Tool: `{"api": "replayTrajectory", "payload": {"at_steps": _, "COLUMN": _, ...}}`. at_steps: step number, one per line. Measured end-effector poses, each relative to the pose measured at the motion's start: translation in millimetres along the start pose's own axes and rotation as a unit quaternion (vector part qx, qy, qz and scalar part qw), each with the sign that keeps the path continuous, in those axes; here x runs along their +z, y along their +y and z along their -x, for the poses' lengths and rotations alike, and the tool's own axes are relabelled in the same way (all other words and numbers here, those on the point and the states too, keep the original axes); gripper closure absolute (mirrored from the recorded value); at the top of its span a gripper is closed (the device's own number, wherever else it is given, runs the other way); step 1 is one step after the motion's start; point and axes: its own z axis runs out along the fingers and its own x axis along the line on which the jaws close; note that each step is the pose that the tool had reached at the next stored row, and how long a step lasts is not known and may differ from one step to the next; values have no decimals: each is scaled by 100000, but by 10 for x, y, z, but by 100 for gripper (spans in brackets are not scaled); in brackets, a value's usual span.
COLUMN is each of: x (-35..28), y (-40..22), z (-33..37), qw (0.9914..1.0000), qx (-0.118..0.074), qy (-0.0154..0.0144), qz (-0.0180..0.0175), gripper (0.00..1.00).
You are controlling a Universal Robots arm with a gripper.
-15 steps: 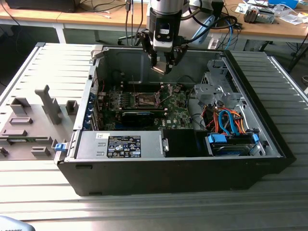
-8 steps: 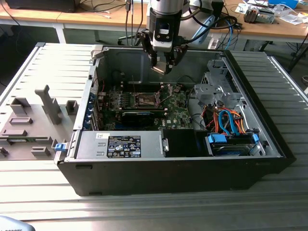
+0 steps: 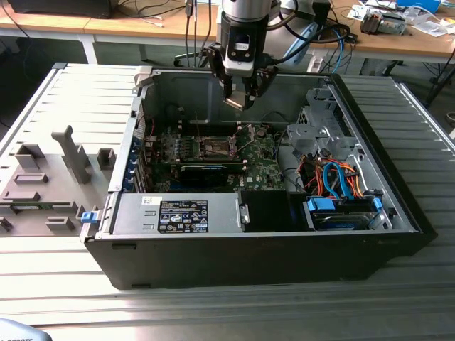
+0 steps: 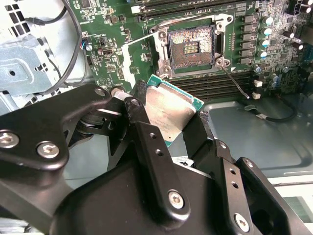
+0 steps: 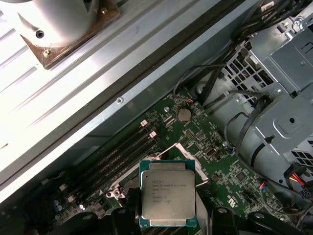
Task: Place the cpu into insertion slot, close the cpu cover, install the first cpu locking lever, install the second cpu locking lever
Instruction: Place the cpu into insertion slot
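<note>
My gripper hangs inside the open computer case, above the green motherboard. It is shut on the cpu, a flat square chip with a silvery top and green edge, held tilted between the black fingers. In the first wrist view the cpu sits in my gripper with its printed top facing the camera. The insertion slot lies bare on the board below, dark with a metal rim, also seen as the insertion slot. The cpu cover stands raised at one side of it. Thin wire levers stick out beside the socket.
A grey power supply lines the case's near wall. A metal drive cage with orange and blue cables fills the exterior view's right. Memory slots run beside the socket. A grey fixture plate lies left of the case.
</note>
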Motion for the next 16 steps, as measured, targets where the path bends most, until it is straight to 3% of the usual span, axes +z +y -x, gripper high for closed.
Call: {"api": "replayTrajectory", "payload": {"at_steps": 16, "x": 3, "y": 0, "z": 0, "qw": 99995, "qx": 1028, "qy": -90, "qz": 20, "gripper": 46}}
